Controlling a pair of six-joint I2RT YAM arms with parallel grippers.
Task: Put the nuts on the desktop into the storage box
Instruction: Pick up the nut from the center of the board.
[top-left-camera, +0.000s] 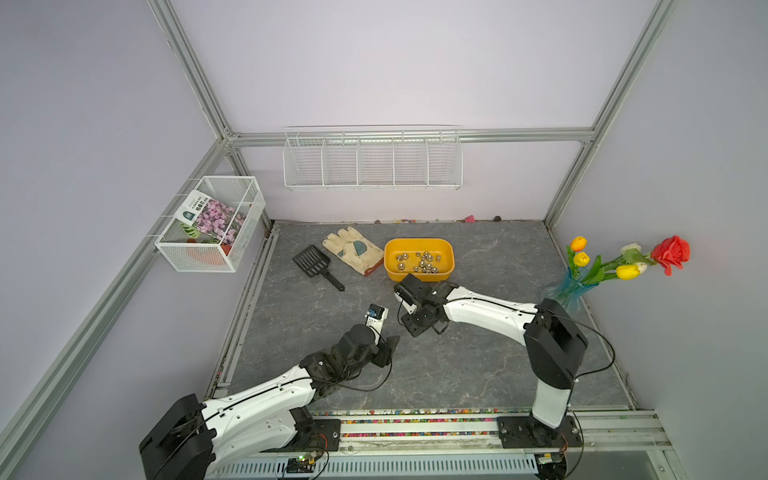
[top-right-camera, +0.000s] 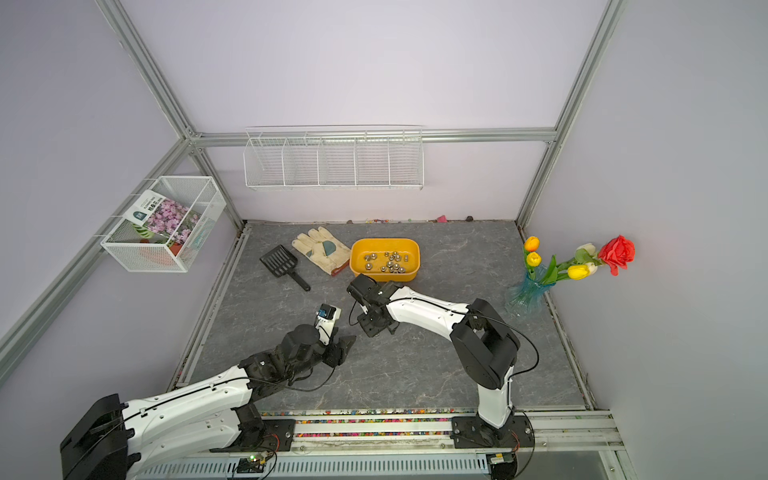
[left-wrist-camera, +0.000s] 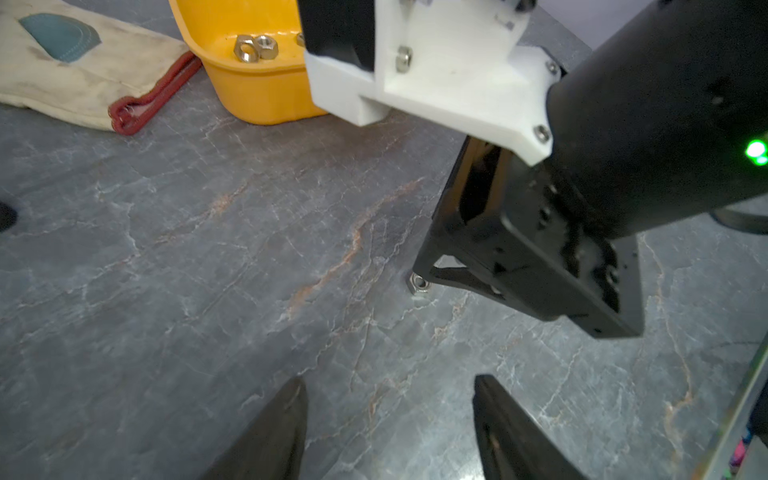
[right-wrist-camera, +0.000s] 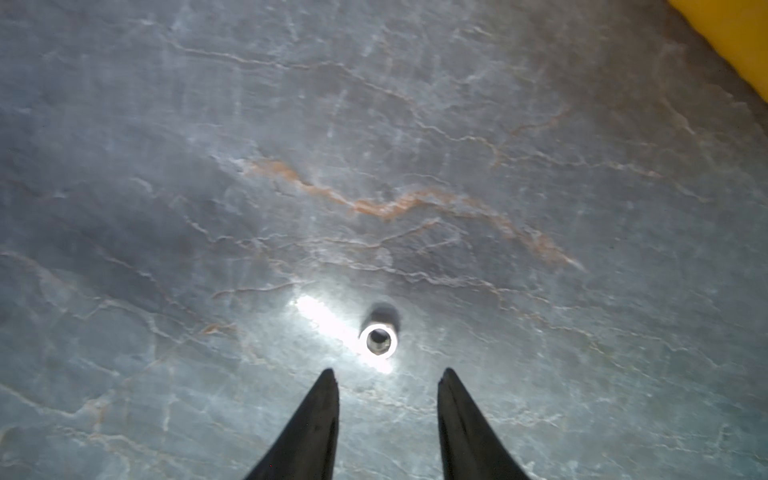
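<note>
The dark grey marble-veined surface is mostly bare. Toward its back stands the shallow yellow plastic storage box, which holds a scatter of small shiny silver metal nuts. The right arm's black fingers point down at the surface just in front of the box, spread apart with nothing between them. The left arm's black fingers hover nearby over bare stone, also apart and empty. The only one I can see outside the box is a loose silver hex nut, which rests on the surface just ahead of the right tips and roughly centred on the gap; in both top views the arm hides it. The step in hand looks like the pick of this nut. To do it well, the tips should probably ease forward until they straddle the nut, sink almost to the stone, and close slowly on two opposite flats, since so small and slick a piece could skid away. The carry to the box is short, and a low release would stop it bouncing out. The nut lies flat on one face with its bore pointing straight up. It is squat, much the same width in every direction, so it has no real long axis.
</note>
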